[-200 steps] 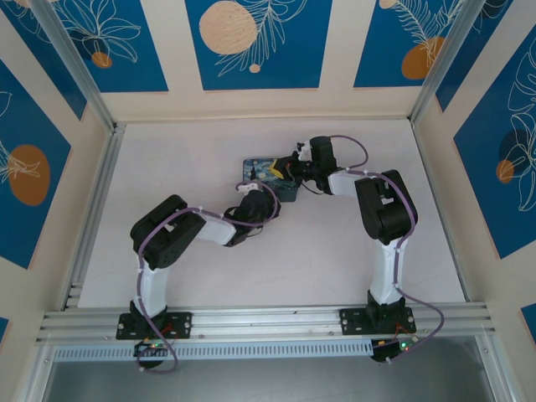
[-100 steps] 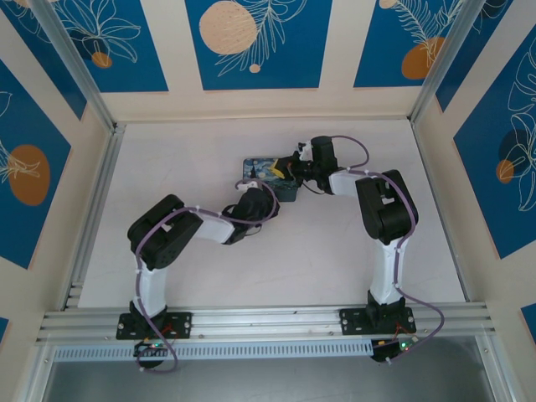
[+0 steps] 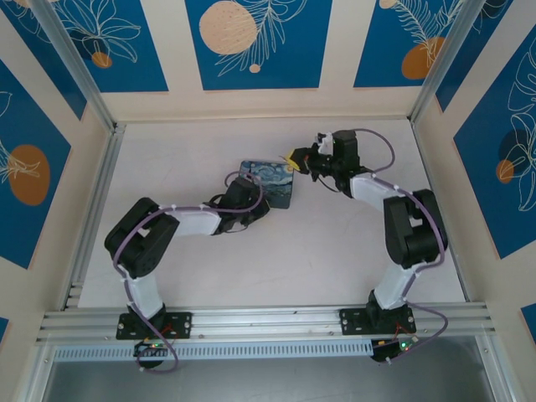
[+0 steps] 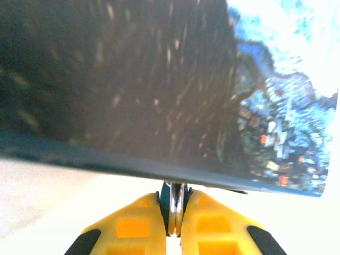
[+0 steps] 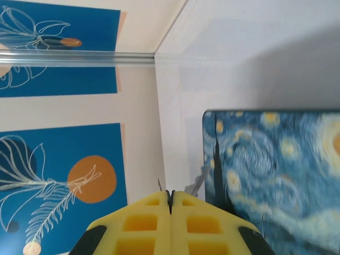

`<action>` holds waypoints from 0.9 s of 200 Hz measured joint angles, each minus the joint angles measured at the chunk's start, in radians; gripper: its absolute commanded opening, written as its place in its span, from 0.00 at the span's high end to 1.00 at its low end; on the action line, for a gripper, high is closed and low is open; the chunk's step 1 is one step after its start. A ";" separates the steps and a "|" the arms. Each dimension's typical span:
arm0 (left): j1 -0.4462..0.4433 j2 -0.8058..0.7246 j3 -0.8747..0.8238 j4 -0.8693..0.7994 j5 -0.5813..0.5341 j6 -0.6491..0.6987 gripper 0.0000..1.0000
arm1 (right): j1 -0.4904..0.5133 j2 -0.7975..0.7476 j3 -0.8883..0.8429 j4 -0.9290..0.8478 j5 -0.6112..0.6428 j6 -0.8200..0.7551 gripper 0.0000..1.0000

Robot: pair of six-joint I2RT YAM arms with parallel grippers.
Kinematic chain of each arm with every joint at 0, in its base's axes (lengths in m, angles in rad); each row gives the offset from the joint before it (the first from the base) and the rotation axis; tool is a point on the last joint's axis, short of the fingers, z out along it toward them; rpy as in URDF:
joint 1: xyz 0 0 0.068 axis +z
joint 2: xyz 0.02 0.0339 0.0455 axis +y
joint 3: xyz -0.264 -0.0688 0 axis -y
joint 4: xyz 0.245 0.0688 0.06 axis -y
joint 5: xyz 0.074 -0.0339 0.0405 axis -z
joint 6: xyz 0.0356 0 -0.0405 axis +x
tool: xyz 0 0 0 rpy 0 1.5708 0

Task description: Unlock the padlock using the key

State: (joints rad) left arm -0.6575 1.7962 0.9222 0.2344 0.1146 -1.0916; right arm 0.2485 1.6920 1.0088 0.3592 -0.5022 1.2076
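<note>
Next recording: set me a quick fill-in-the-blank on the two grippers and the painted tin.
The left gripper is ___ on a thin metal sliver at the painted tin's edge.
In the top view the right gripper sits off the tin's far-___ corner.
Both grippers have ___ fingers.
Missing: shut; right; yellow.

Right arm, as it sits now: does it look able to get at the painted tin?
Probably yes. The right gripper sits just off the far-right corner of the painted tin, with nothing between them; the left gripper is at the opposite, near-left side, out of its way.
</note>
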 measured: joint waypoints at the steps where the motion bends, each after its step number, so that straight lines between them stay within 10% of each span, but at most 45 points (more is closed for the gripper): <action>1: 0.002 -0.002 0.000 -0.002 0.004 0.000 1.00 | 0.000 -0.006 -0.007 0.000 -0.002 0.000 1.00; 88: 0.039 -0.031 -0.027 -0.012 0.148 -0.104 1.00 | 0.062 -0.355 -0.450 0.041 0.034 0.035 1.00; 180: 0.042 -0.035 -0.067 0.132 0.206 -0.216 1.00 | 0.142 -0.342 -0.607 0.188 0.127 0.154 1.00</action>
State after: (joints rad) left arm -0.6151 1.7607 0.8551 0.3668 0.3202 -1.3079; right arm 0.3908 1.3499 0.4015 0.5476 -0.3756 1.3613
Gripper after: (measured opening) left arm 0.080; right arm 0.034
